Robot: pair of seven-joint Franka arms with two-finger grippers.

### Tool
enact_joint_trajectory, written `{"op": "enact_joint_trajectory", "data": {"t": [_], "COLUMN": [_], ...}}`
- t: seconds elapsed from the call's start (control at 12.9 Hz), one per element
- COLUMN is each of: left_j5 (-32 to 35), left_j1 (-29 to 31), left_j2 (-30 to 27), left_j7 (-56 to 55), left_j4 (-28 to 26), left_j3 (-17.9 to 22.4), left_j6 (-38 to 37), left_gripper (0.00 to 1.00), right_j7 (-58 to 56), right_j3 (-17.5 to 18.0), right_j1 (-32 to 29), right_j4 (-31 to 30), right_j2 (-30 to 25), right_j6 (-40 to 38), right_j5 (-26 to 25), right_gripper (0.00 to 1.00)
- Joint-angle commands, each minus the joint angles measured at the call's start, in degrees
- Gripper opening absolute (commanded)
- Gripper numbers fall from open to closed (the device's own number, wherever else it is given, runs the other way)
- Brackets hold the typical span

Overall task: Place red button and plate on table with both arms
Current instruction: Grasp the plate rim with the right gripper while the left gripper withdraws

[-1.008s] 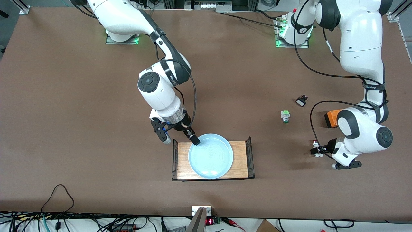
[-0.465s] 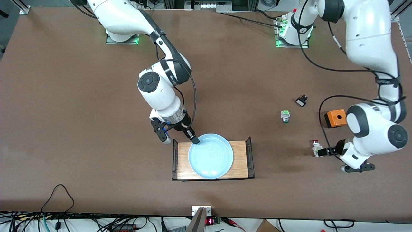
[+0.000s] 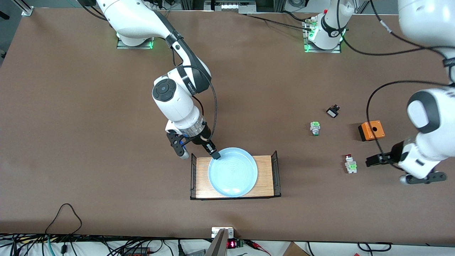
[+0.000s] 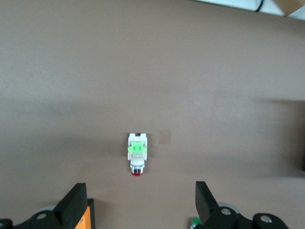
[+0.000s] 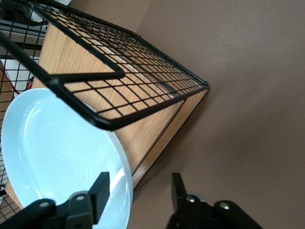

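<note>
Lettering: small white print on the right arm's black wrist band, too small to read.
Right gripper (image 3: 199, 148): at the plate's (image 3: 233, 172) rim; one finger inside the rim, the other outside over the bare table beside the tray; contact cannot be judged.
Plate: lies on the tray (image 3: 269, 176), covering most of its wood.
Tray: on the table (image 3: 89, 106), black wire ends upright.
Green button (image 3: 315, 128): farther from the front camera than the red button.
Black part (image 3: 332, 111): small, shape unclear.
Red button (image 3: 350, 164): lies free on the table, red cap pointing away from the front camera.
Orange box (image 3: 371, 130): beside the left arm.
Left gripper (image 3: 371, 160): released, fingers wide, high above the red button, apart from it; arm partly cut off.
</note>
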Motion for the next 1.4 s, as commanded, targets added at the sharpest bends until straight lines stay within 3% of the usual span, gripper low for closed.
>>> {"op": "enact_joint_trajectory", "data": {"t": [0.0,0.23,0.47,0.54,0.62,0.78,1.01,1.32], "left_j5": [2.7,9.1,11.2,12.4,13.5,14.5,16.4,16.6], "left_j1": [-0.5,-0.5,1.1,3.9,7.0,10.8,15.8,15.1], "left_j2": [-5.9,-9.7,-14.6,-15.7,-16.8,-18.8,-21.9,-26.7], "left_j7": [-1.4,-2.3,-1.1,-0.2,0.4,0.8,0.6,-0.1], "left_j4": [-1.7,-1.8,-2.1,-2.2,-2.2,-2.4,-2.6,-4.6], "left_j3": [0.2,-1.0,-3.8,-7.3,-11.2,-16.0,-22.8,-23.5], "left_j6": [-4.0,-6.2,-9.8,-10.2,-11.5,-12.8,-16.0,-18.8], "left_gripper": [1.0,1.0,1.0,1.0,1.0,1.0,1.0,1.0], "right_j7": [0.6,0.6,0.7,0.7,-0.3,-0.8,-0.7,-0.6], "right_j3": [-0.6,-0.6,-0.6,-0.6,-0.6,-0.6,-0.6,-0.6], "right_j1": [0.6,0.7,0.8,0.8,0.8,0.7,0.5,0.8], "right_j4": [1.2,1.2,1.2,1.2,1.2,1.4,1.5,1.6], "right_j2": [0.8,1.2,1.3,1.3,1.2,1.2,1.2,-0.6], "right_j6": [0.5,0.5,0.5,0.5,0.5,0.1,0.4,-0.2], "right_j5": [0.9,0.8,0.9,0.9,0.5,0.6,0.9,1.0], "right_gripper": [0.56,0.55,0.5,0.44,0.25,0.01,0.0,0.0]}}
